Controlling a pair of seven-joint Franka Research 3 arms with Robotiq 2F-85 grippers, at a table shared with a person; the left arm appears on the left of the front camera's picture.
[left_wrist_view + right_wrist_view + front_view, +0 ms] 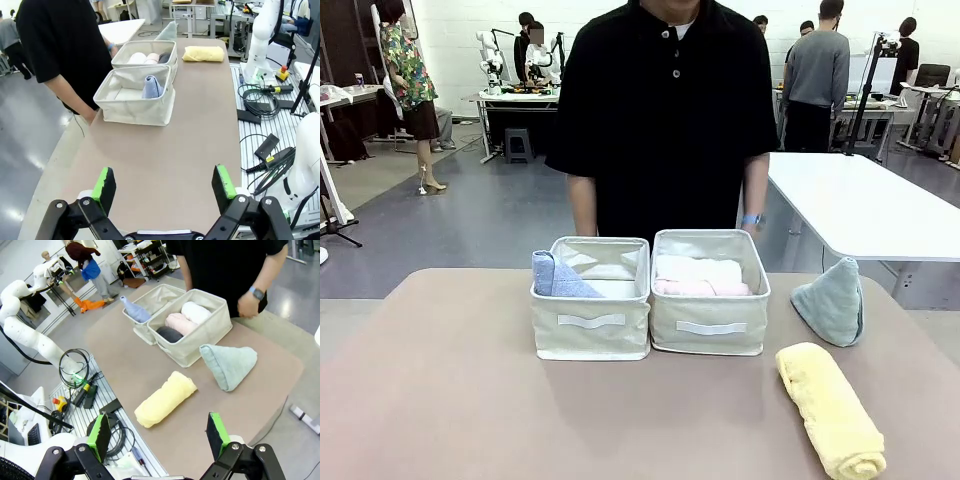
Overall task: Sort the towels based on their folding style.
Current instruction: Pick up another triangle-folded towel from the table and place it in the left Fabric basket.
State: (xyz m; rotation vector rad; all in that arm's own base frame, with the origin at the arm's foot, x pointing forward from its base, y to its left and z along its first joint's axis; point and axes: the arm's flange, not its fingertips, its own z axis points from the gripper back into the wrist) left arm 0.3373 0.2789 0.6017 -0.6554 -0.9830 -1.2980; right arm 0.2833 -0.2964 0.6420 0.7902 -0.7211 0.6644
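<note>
Workshop counter (470, 400) with two cream baskets: four towels are sorted and two lie outside.

In the front view, the first basket (590, 330) holds the light blue cone towel (556, 276). At its 3 o'clock, touching it, the second basket (710, 330) holds the white roll (698, 267), pink roll (695, 288) and dark grey roll (170, 334). The teal cone towel (830, 300) stands at that basket's 3 o'clock, and the yellow roll (830, 410) lies at its 5 o'clock. Left gripper (162, 182) and right gripper (158, 432) are both spread wide and hold nothing. Risks: pinching the yellow roll by its outer layer could unwind it. The teal cone could slump or drop among the rolls on its way across to the first basket.
</note>
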